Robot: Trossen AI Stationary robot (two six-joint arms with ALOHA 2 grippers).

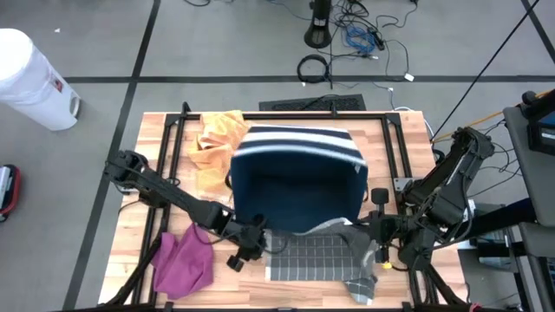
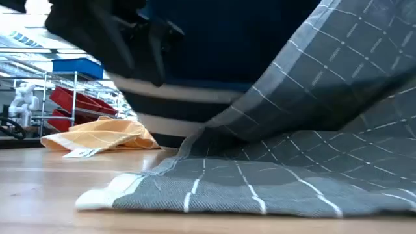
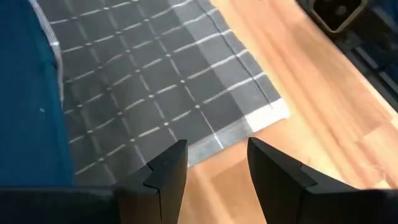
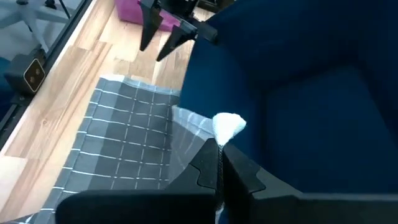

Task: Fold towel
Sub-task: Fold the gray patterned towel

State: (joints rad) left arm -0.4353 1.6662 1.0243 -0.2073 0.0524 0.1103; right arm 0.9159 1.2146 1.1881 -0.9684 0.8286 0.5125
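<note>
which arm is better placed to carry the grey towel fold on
Right: its tool is shut on the grey towel, corner pinched. The left tool hangs open above the towel's edge, holding nothing.

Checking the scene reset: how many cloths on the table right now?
3: grey checked towel at the near edge, its corner pinched by the right gripper; orange cloth far left; purple cloth near left. More may lie underneath.
</note>
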